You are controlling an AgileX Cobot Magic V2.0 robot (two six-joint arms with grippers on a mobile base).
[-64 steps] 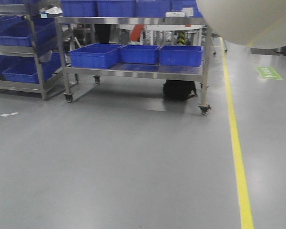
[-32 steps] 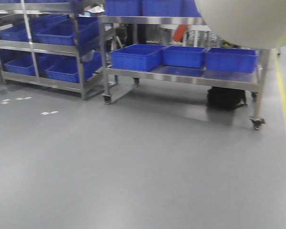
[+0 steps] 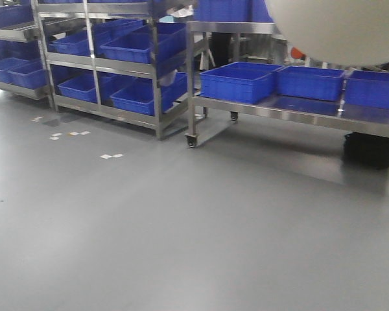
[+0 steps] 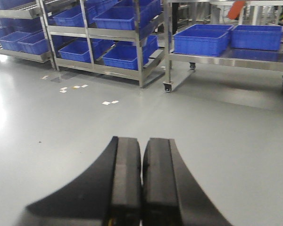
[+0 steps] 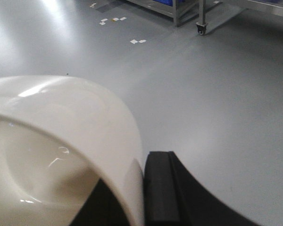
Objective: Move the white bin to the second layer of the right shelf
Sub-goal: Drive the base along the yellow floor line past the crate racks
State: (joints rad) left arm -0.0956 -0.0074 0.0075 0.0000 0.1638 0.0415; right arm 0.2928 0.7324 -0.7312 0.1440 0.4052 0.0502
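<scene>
Right gripper (image 5: pixel 141 188) pinches the white bin (image 5: pixel 75 117) by its wall; left gripper (image 4: pixel 142 155) hangs closed, empty, above the grey floor (image 4: pixel 226 122).

I see three blue crates (image 3: pixel 238 81) in a row on a flat steel cart (image 3: pixel 292 114) with a caster (image 3: pixel 192 140) at its near corner. A black bag (image 3: pixel 371 150) sits beneath it, and white tape marks (image 3: pixel 111 156) dot the grey floor (image 3: pixel 181 240).

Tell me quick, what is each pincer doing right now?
Left pincer: closed, holding nothing.
Right pincer: closed on the wall of the white bin.
</scene>
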